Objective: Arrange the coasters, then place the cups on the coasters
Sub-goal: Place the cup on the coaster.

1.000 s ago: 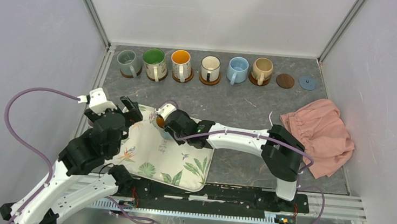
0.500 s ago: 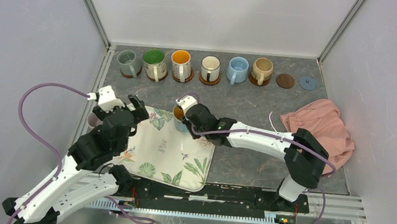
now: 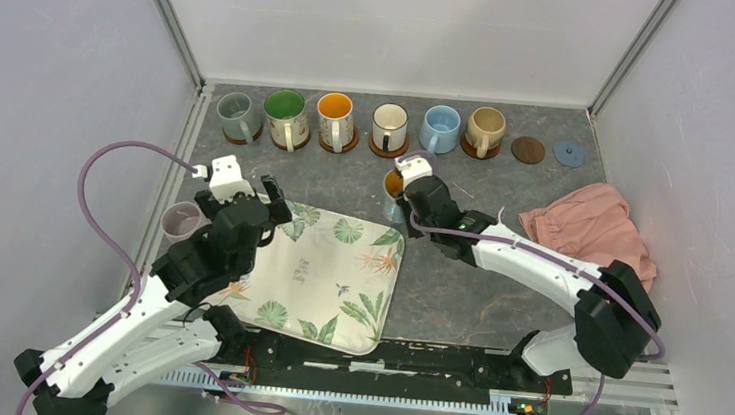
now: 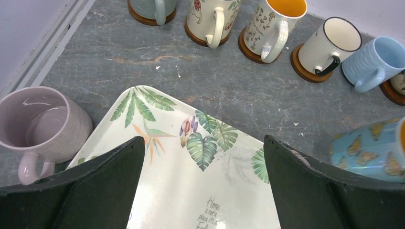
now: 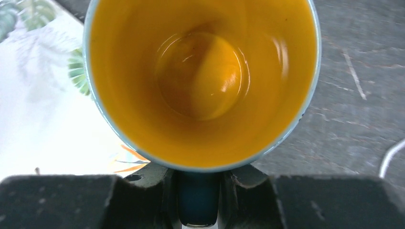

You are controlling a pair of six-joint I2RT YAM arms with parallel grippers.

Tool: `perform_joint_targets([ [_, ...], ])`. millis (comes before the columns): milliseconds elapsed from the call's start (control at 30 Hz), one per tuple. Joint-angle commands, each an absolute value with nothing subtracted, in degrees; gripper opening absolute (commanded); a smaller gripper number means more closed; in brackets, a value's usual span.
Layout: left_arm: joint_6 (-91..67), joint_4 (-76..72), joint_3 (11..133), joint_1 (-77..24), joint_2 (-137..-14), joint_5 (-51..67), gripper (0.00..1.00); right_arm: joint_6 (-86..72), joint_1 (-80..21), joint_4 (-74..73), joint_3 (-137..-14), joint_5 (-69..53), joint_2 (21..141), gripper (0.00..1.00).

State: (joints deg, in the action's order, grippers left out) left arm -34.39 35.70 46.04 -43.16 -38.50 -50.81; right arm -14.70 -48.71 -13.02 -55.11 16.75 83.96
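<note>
Right gripper (image 5: 198, 193) is found clenched on the handle of the blue cup with orange inside (image 5: 200, 81), which is held upright at the far right corner of the leaf-print tray (image 3: 322, 284); whether the cup touches the table (image 3: 445, 305) cannot be told. Left gripper (image 4: 203, 162) is found spread wide and holding nothing, poised over the tray's far left corner. The pale pink cup (image 4: 40, 126) is seen standing just beside the tray's left edge. Six cups are recorded on coasters along the back row; the dark brown coaster (image 3: 527, 149) and the grey-blue coaster (image 3: 568, 152) at its right end are bare.
</note>
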Motion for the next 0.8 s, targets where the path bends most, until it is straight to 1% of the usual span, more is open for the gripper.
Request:
perform_joint_targets([
  [0,-30.18,30.98,45.33,-43.33,-39.13,-50.82,1.0,-14.93,-44.85,-8.2,-54.9,20.98,77.48,0.0],
  [167,-30.34,31.14,44.32,-43.33,-38.62,-49.92,1.0,-13.9,-38.85,-11.56,-53.74,21.96,74.21,0.0],
  [433,-29.36,30.52,43.99,-43.31,-38.21,-49.04,1.0,-12.07,-26.37,-14.42,-53.76,21.42,71.22,0.0],
  [767,-28.83,29.78,43.73,-43.33,-37.83,-48.6,1.0,-9.94,-10.63,-13.87,-58.62,16.75,74.46,0.0],
])
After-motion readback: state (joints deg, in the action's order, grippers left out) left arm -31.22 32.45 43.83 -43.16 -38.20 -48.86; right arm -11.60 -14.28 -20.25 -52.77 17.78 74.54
